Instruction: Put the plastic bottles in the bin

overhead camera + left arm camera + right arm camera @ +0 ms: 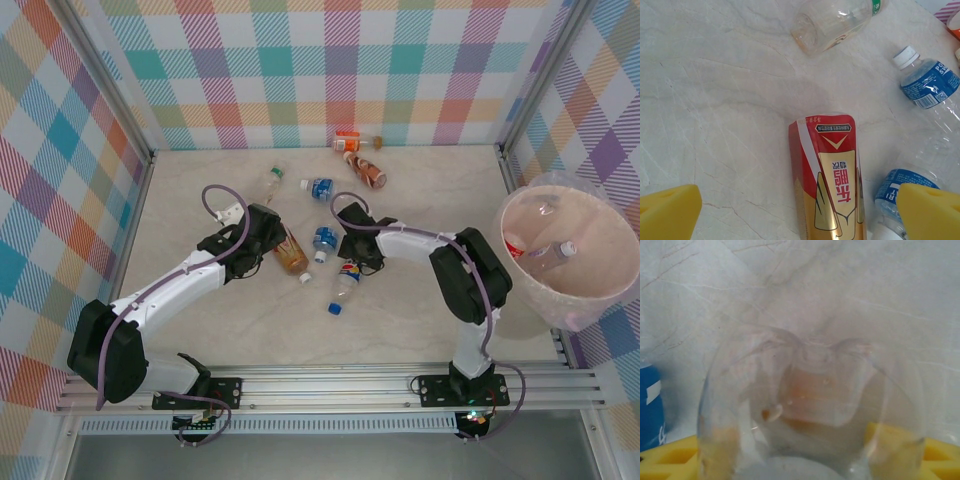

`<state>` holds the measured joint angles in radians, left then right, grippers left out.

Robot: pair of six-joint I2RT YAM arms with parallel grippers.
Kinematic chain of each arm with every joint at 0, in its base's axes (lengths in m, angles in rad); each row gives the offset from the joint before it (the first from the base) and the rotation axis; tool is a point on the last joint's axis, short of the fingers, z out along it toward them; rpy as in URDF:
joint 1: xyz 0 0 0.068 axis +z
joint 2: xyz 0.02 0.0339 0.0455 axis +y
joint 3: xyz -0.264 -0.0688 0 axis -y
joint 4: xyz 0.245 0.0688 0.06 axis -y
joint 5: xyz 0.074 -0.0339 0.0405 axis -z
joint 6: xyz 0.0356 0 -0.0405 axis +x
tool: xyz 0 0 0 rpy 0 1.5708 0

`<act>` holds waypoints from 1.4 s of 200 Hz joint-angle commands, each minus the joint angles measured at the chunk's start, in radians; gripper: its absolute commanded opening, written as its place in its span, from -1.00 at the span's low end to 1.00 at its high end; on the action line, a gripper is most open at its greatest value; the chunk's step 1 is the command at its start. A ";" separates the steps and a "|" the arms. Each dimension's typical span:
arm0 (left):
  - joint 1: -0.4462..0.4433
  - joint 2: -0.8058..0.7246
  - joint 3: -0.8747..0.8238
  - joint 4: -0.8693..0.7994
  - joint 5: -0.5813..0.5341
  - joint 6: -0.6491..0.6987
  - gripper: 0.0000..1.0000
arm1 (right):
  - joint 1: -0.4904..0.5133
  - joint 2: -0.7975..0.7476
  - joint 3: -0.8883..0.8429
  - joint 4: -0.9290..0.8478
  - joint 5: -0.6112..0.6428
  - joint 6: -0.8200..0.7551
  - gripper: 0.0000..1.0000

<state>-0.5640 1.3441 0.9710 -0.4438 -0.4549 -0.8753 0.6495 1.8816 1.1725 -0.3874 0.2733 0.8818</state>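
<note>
My left gripper (270, 240) (800, 212) is open, and its yellow fingers (667, 212) straddle a red-and-gold labelled bottle (291, 252) (827, 180) lying on the table without touching it. My right gripper (355, 255) (802, 460) is closing around the base of a clear bottle (345, 285) (810, 405) with a blue cap. That bottle lies on the table with a yellow finger (940, 460) on each side. More plastic bottles lie nearby: two blue-labelled ones (325, 240) (318, 186), a clear one (273, 183) and two orange-brown ones (368, 172) (355, 140). The pinkish bin (600, 300) stands at the right with bottles inside.
Checked walls close in the marble table (200, 200) on three sides. In the left wrist view a blue-labelled bottle (927, 82) and a clear bottle (832, 22) lie ahead, and another blue-labelled bottle (892, 187) lies partly hidden behind the right finger.
</note>
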 commanded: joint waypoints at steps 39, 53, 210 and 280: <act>0.013 -0.010 -0.015 -0.004 0.003 -0.016 0.99 | -0.006 -0.239 -0.150 0.181 0.102 -0.100 -0.03; 0.013 -0.009 -0.018 0.008 0.017 -0.013 0.99 | -0.008 -0.294 -0.155 0.191 0.106 -0.160 -0.05; 0.014 0.005 -0.033 0.056 0.070 -0.022 0.99 | -0.163 -0.793 0.021 0.291 0.111 -0.723 -0.16; 0.013 0.000 -0.039 0.061 0.073 -0.035 1.00 | -0.404 -0.779 0.235 0.243 -0.009 -0.796 -0.16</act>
<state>-0.5602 1.3464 0.9493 -0.4038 -0.3824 -0.8951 0.2985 1.0996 1.3251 -0.1459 0.3202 0.1398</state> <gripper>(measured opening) 0.997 0.496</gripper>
